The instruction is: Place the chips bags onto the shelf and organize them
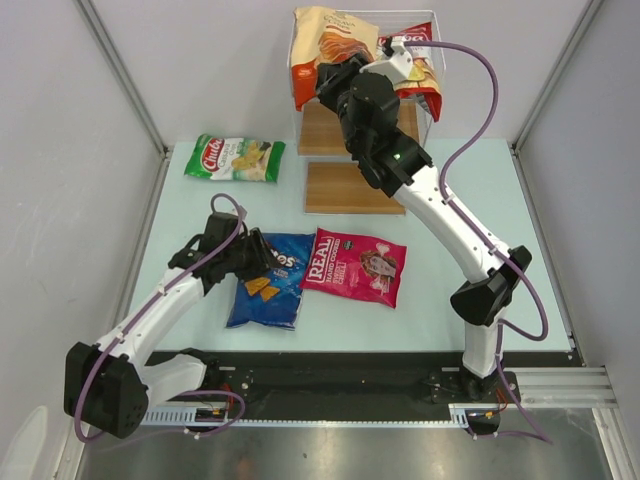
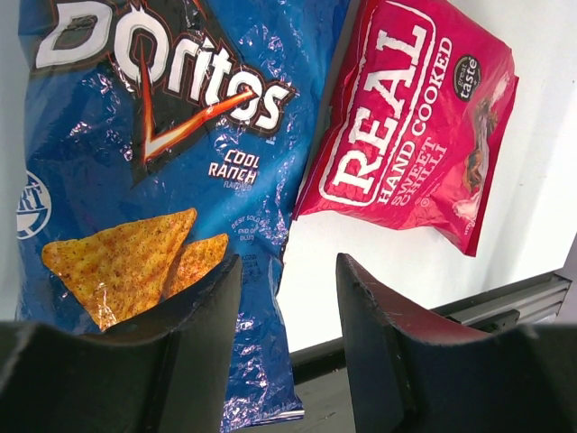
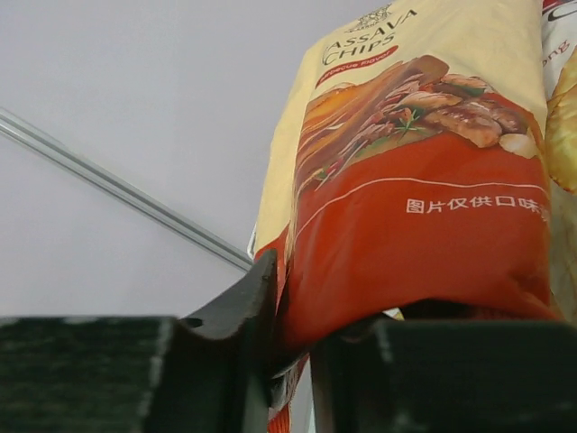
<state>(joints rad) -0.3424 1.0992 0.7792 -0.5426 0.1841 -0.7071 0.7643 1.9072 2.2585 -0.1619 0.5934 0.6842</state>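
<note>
The shelf (image 1: 345, 188) stands at the back centre. On its top tier an orange-and-cream cassava chips bag (image 1: 325, 40) (image 3: 415, 225) stands upright, next to a red bag (image 1: 422, 62). My right gripper (image 1: 332, 82) (image 3: 293, 334) is at that bag's bottom edge, jaws narrow, shut on the fold between them. On the table lie a green Chuba bag (image 1: 235, 158), a blue Doritos bag (image 1: 272, 300) (image 2: 135, 162) and a pink Real bag (image 1: 355, 265) (image 2: 406, 117). My left gripper (image 1: 256, 264) (image 2: 288, 298) hovers open over the Doritos bag's upper part, holding nothing.
Grey walls with metal corner posts (image 1: 125, 75) close in the table at the back and sides. A black rail (image 1: 330, 385) runs along the near edge between the arm bases. A purple cable (image 1: 485, 95) loops right of the shelf.
</note>
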